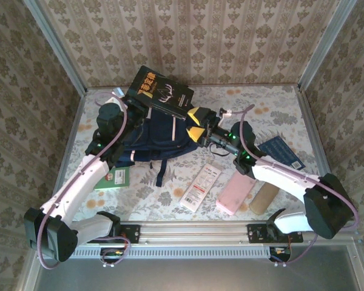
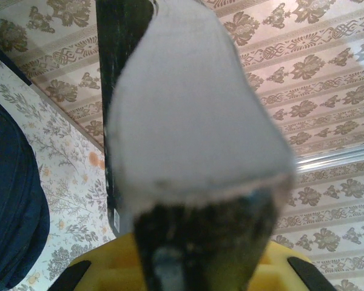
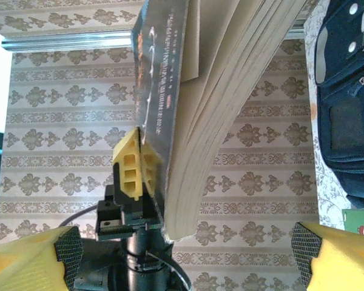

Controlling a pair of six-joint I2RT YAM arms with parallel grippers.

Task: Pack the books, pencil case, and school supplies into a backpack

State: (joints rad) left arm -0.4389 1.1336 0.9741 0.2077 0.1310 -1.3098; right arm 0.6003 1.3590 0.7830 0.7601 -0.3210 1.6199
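Note:
A large dark book (image 1: pixel 159 91) with a yellow label hangs tilted over the far edge of the navy backpack (image 1: pixel 151 138). My left gripper (image 1: pixel 144 108) is shut on its near left corner. In the left wrist view the book (image 2: pixel 194 109) is a blur between the yellow jaws of the left gripper (image 2: pixel 200 260). My right gripper (image 1: pixel 195 124) stands open just right of the book, not touching it. In the right wrist view its fingers (image 3: pixel 67 254) are spread wide below the book's page edge (image 3: pixel 230 91), with the backpack (image 3: pixel 346 115) at the right.
On the floral table (image 1: pixel 170 203) in front of the backpack lie a small green booklet (image 1: pixel 118 179), a long white packet (image 1: pixel 200 187), a pink pouch (image 1: pixel 235 194) and a tan pouch (image 1: pixel 264 198). A blue book (image 1: pixel 282 151) lies at the right. Patterned walls enclose the table.

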